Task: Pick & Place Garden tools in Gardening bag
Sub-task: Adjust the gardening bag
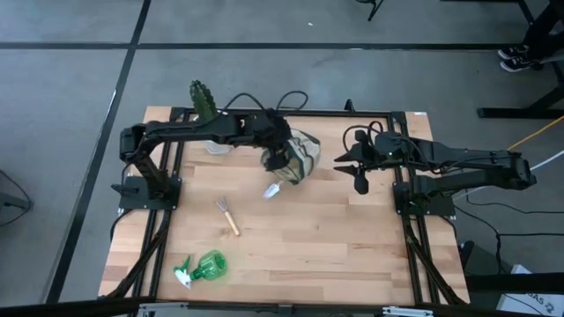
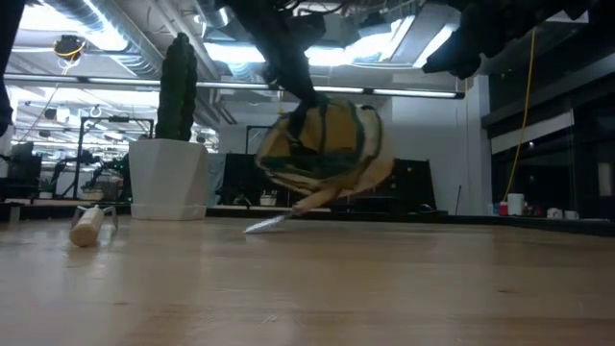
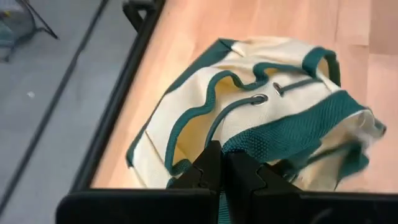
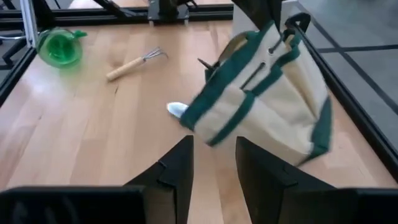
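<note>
Grippers number two. The left gripper [image 3: 222, 168] is clenched on a green strap of the one gardening bag [image 1: 300, 154], holding it tilted above the far middle of the bench [image 1: 335, 246]; in the low view the bag [image 2: 322, 149] hangs clear of the wood. One silver trowel blade [image 1: 272, 190] pokes out from under the bag, its tip down at the bench surface; its handle is partly hidden by the bag. The right gripper [image 4: 214, 165] hovers just beside the bag on its right, fingers parted with nothing between them.

Farther out, one wooden-handled rake [image 1: 228, 215] lies flat near the bench's middle, left of the trowel. One green spray bottle [image 1: 203, 267] lies on its side near the front left corner, well apart from the bag. One cactus [image 1: 204, 101] in a white pot [image 2: 168, 178] stands at the far left edge. Pruners cannot be made out anywhere.
</note>
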You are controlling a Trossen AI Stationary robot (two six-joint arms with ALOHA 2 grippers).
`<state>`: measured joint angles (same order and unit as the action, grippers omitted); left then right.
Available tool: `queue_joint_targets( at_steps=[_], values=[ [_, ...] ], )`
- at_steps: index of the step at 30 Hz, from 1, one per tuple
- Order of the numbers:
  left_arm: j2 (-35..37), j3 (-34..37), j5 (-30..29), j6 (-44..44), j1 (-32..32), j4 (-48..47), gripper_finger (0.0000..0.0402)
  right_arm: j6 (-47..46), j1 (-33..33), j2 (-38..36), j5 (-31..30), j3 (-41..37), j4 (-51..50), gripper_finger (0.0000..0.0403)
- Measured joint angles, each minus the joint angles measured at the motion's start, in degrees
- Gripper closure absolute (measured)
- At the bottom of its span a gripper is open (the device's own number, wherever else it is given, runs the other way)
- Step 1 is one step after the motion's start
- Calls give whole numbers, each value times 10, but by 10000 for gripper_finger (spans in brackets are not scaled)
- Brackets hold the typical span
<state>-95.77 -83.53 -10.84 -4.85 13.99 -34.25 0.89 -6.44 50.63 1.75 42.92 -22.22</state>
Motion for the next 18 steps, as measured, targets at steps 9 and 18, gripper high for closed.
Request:
queue_joint_targets(
  at_steps=[9, 18],
  values=[
    [-9, 2, -7, 7, 8, -1, 399, 22, 0, 49, 0, 0, 57, 282],
    [-20, 25, -28, 27, -2, 3, 399, 37, 0, 120, 8, 0, 79, 250]
  ],
)
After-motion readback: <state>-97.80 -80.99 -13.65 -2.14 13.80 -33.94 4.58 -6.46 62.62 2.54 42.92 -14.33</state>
